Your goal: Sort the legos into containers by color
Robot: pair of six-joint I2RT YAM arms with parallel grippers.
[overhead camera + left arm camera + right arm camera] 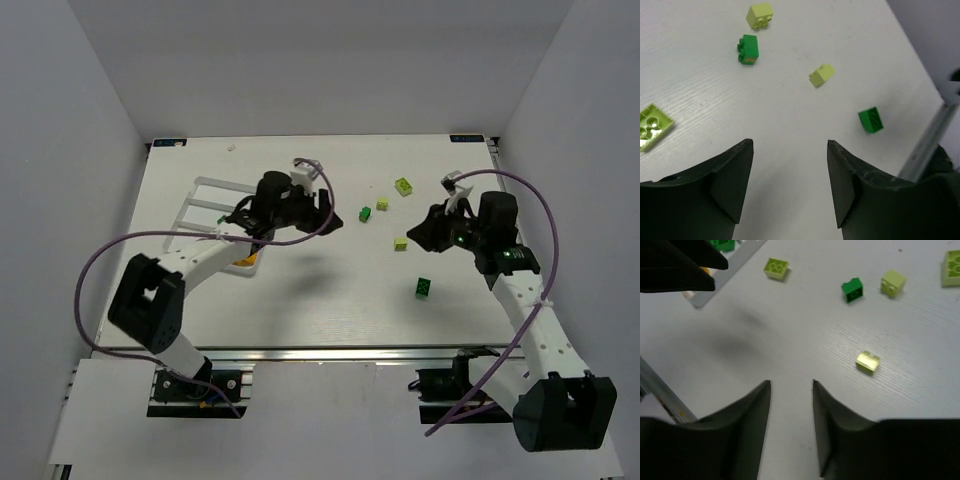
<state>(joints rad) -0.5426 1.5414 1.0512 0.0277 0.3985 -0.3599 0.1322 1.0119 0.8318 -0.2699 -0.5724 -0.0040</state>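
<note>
The left hand (790, 145) stands open over the table (330, 310), with nothing between its fingers. The right hand (791, 384) is mostly closed and empty. Five legos (400, 243) lie loose and apart on the table's right half, a dark green brick (423, 288) nearest the arm bases. The tray (200, 185) sits at the left, partly under the left arm (an orange piece (243, 262) shows at its near end).

Robotics lab (white-walled table (300, 310))

Seen from the table (330, 310) centre, the tray (205, 183) lies at nine o'clock. Loose legos (400, 243) lie scattered from two to four o'clock, well apart from it.
</note>
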